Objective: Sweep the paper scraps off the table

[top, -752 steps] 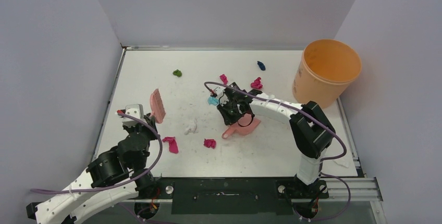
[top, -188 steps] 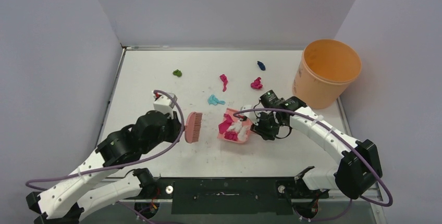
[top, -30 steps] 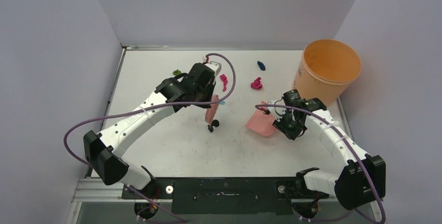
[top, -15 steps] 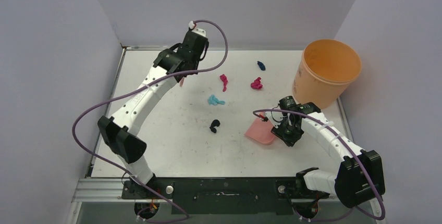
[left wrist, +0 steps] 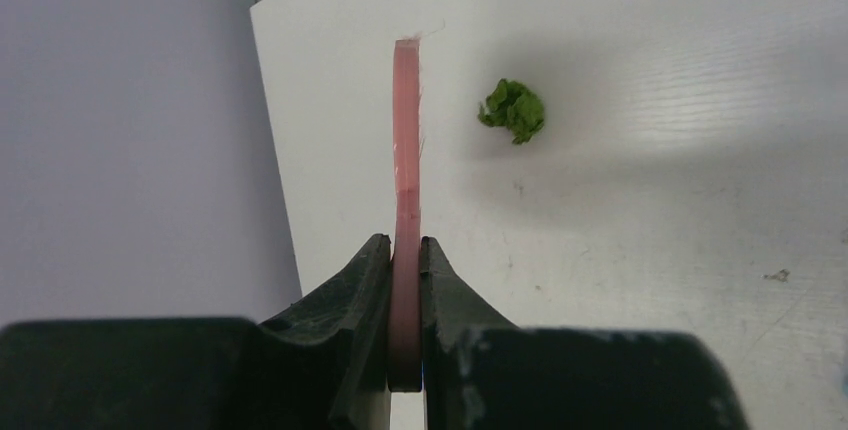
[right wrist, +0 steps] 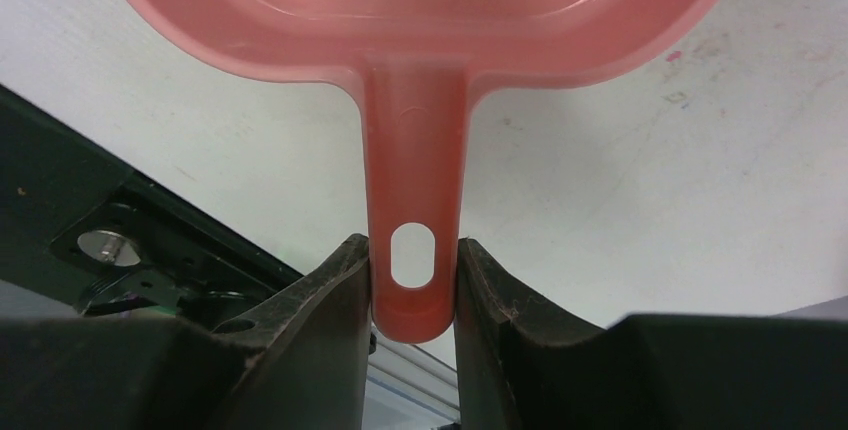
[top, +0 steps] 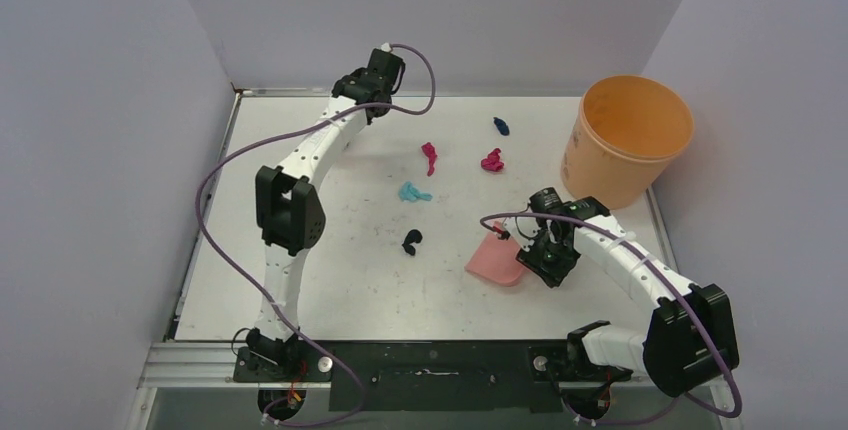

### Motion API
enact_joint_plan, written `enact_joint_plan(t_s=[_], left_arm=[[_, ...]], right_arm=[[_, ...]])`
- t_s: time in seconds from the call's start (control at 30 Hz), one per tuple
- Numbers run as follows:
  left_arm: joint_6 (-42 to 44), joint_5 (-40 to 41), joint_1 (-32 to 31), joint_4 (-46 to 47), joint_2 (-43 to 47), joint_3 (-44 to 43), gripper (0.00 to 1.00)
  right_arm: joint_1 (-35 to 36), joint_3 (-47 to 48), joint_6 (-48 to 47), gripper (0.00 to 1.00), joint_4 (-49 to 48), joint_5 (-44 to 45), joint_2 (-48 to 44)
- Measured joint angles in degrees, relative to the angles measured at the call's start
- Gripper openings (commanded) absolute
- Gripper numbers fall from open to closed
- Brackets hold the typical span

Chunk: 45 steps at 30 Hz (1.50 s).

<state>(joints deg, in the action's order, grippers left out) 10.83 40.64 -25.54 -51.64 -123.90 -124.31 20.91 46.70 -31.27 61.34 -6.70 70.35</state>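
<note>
Reaching to the far left corner of the table point(top: 330, 290), my left gripper point(left wrist: 405, 250) is clamped on a thin pink brush point(left wrist: 406, 140), seen edge-on. A green paper scrap point(left wrist: 513, 110) lies just right of it in the wrist view. My right gripper point(right wrist: 413, 260) squeezes the handle of the pink dustpan point(right wrist: 420, 10) at the near right of the table. More scraps lie loose mid-table: two magenta wads point(top: 429, 157), a cyan wad point(top: 411, 192), a dark blue wad point(top: 501, 126) at the far side, left of the orange bucket point(top: 628, 135) — and a dark wad point(top: 411, 241) left of the dustpan.
</note>
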Motion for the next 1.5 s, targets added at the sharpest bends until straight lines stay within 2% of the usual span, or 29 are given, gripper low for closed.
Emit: enact_joint_plan(t_s=[0.1, 0.37, 0.63, 0.9, 1.07, 1.17, 1.37, 1.5], left_arm=[[3.1, -2.3, 0.0, 1.8, -5.6, -4.5, 0.0], [6.0, -9.5, -0.9, 1.8, -12.0, -5.7, 0.0], [5.1, -15.3, -5.1, -0.5, -9.4, -3.8, 0.0], [-2.3, -23.4, -17.0, -11.2, -3.9, -2.6, 0.0], [-5.2, -21.7, -26.9, -17.6, -3.6, -4.9, 0.0], [-7.0, -19.5, -29.9, -19.8, -2.9, -7.6, 0.0], [-6.2, -12.0, -27.5, -19.3, 0.4, -9.0, 0.0], [-2.1, -7.0, -24.9, -12.9, 0.7, -9.4, 0.0]], right_arm=[[2.1, 0.0, -0.5, 0.07, 1.6, -0.7, 0.3], [5.9, 0.2, -2.7, 0.09, 6.0, -1.7, 0.3], [7.7, 1.9, -2.9, 0.09, 6.7, -1.7, 0.8], [7.7, 2.1, -2.5, 0.09, 6.4, -2.2, 0.8], [7.7, 2.6, -2.3, 0.09, 6.4, -2.3, 0.8], [7.7, 2.6, -1.9, 0.09, 6.6, -2.3, 0.5], [7.7, 2.6, -0.6, 0.08, 7.0, -2.1, -1.2], [7.6, 2.6, 0.5, 0.08, 8.0, -1.6, -2.6]])
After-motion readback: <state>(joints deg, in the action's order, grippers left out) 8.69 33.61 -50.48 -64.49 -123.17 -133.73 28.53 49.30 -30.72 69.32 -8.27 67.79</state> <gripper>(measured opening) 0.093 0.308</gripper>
